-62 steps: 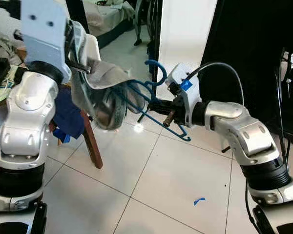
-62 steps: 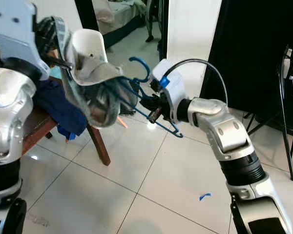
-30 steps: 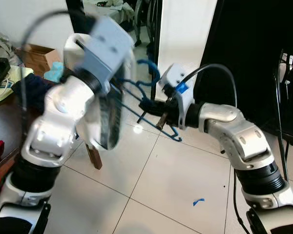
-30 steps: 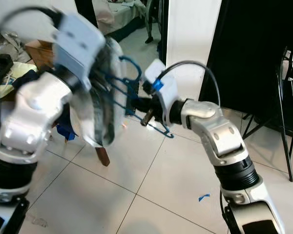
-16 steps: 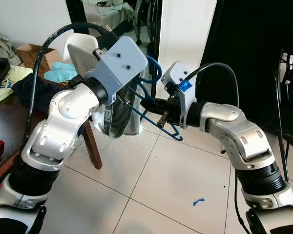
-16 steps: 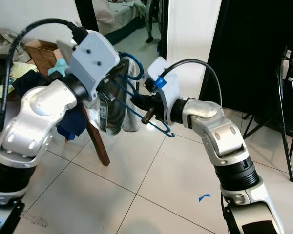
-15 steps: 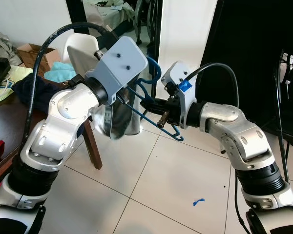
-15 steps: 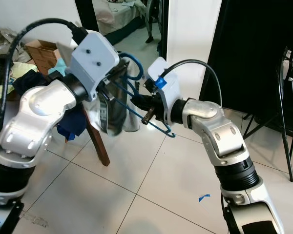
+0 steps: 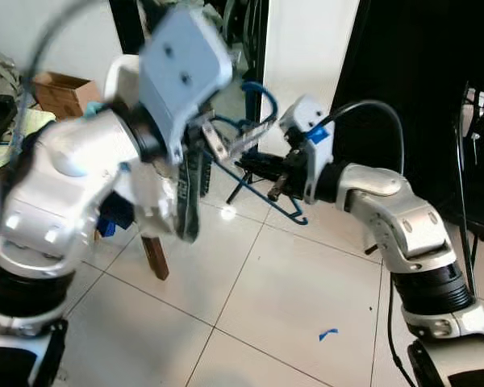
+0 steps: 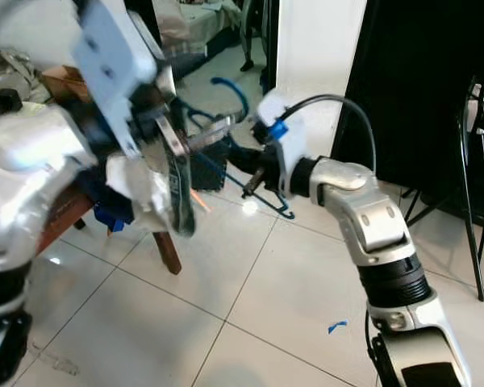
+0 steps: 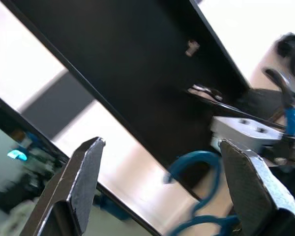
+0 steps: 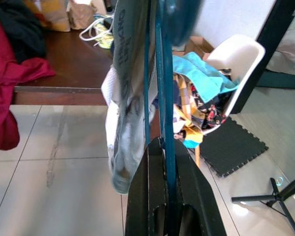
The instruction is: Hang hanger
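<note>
1. While I watch through the head camera, my right hand [image 9: 262, 167] is closed tight on the blue hanger [image 12: 162, 98], out in front of me above the tiled floor [image 9: 250, 314].
2. A grey cloth [image 12: 125, 113] hangs from the hanger.
3. My left hand [image 11: 162, 182] is up near the hanger's hook [image 11: 194, 164], with its fingers [image 11: 81, 179] spread wide and holding nothing.
4. Off to my left I see a brown surface [image 12: 54, 64], a red cloth [image 12: 12, 93] and a white chair [image 12: 238, 61].

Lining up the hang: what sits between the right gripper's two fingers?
The right wrist view shows the blue hanger running up from between the right gripper's shut fingers, nothing else in between. The grey garment hangs beside it.
</note>
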Motion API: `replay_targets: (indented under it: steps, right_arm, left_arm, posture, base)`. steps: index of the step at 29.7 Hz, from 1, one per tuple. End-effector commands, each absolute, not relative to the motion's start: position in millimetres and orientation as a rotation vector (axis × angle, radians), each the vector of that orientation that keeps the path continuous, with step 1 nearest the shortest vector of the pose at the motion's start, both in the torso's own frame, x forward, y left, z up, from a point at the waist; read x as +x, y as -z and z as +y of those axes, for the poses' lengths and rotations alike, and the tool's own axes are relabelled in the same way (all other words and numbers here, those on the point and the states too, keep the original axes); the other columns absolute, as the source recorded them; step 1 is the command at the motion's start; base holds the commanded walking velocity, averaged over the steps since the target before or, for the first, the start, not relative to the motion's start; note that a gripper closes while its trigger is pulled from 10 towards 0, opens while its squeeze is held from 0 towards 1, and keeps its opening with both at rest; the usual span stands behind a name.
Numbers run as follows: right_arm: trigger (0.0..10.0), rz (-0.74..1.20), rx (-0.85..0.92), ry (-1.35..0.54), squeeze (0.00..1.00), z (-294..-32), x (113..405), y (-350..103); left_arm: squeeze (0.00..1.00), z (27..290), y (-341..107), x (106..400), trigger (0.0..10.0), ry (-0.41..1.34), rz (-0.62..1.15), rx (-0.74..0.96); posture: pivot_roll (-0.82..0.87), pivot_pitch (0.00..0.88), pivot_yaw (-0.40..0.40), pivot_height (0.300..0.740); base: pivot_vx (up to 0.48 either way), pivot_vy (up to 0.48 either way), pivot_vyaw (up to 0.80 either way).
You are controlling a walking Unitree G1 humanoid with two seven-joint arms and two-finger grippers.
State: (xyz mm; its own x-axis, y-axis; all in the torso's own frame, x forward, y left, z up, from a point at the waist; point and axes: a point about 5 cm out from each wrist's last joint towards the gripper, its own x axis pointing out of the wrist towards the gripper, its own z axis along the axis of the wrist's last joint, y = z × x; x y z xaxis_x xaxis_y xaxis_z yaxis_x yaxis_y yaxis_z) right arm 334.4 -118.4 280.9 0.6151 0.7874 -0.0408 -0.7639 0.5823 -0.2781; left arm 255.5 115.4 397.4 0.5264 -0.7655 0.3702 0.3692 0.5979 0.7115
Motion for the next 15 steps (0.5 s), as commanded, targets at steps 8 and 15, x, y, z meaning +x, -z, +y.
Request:
replay_targets:
  steps: [8, 15]
  right_arm:
    - [10.0, -0.116, -0.353, -0.918, 0.0, -140, 340, -280]
    - [10.0, -0.048, -0.544, -1.122, 0.0, -157, 321, -270]
  left_arm:
    - [1.0, 175, -428, 265, 10.0, 0.495, -0.737, 0.729]
    - [0.0, 221, -409, 281, 10.0, 0.527, -0.548, 0.729]
  posture:
    - [0.04, 0.068, 0.013, 0.74]
    - [0.04, 0.075, 0.014, 0.74]
  base:
    - [0.0, 0.0, 0.0]
    - [0.0, 0.0, 0.0]
